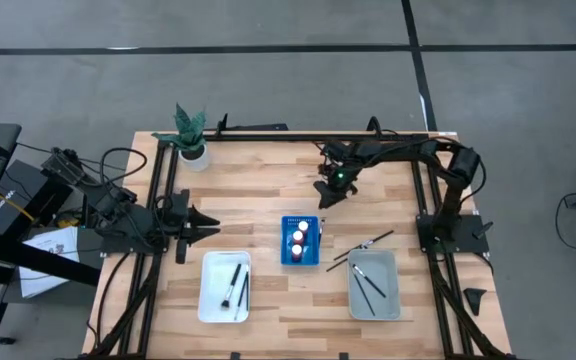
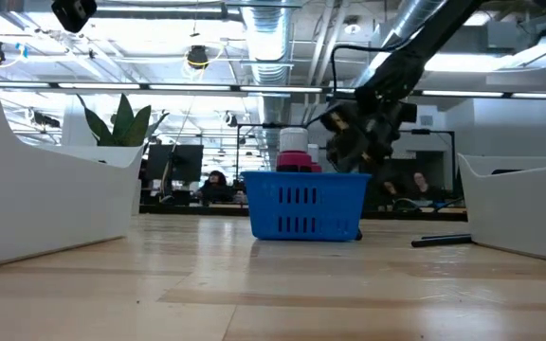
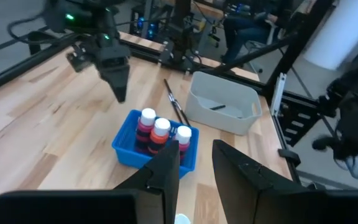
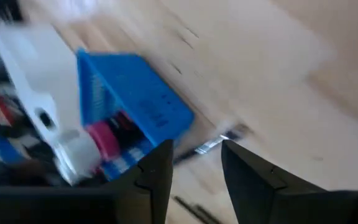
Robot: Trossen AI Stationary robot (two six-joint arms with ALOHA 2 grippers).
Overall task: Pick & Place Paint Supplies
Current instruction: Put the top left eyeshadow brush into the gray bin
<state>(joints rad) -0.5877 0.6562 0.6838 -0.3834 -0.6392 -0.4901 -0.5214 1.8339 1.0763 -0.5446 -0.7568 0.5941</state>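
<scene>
A: How many items of each kind lie on the wooden surface (image 1: 268, 190)?

B: One blue rack (image 1: 301, 241) stands near the centre, holding three red paint bottles (image 3: 161, 132) with white caps. The white tray (image 1: 224, 287) on the left side contains two brushes (image 1: 238, 287). The grey tray (image 1: 374, 284) on the right side also contains two brushes (image 1: 367, 283). Three further brushes (image 1: 360, 248) lie loose on the surface between the rack and the grey tray, one of them reaching just beside the rack. A potted plant (image 1: 191, 133) stands at the far left corner.

A: What is the condition of the right end effector (image 1: 328, 192)?

B: It hangs above the surface just beyond the rack's far side, pointing down towards it. In the right wrist view its two fingers (image 4: 154, 174) stand partly apart, with only air between them. It holds nothing and touches nothing.

A: And the left end effector (image 1: 206, 224)?

B: It waits at the left edge of the surface, level with the rack and well apart from it. Its fingers (image 3: 166, 174) show a narrow gap and grip nothing.
</scene>
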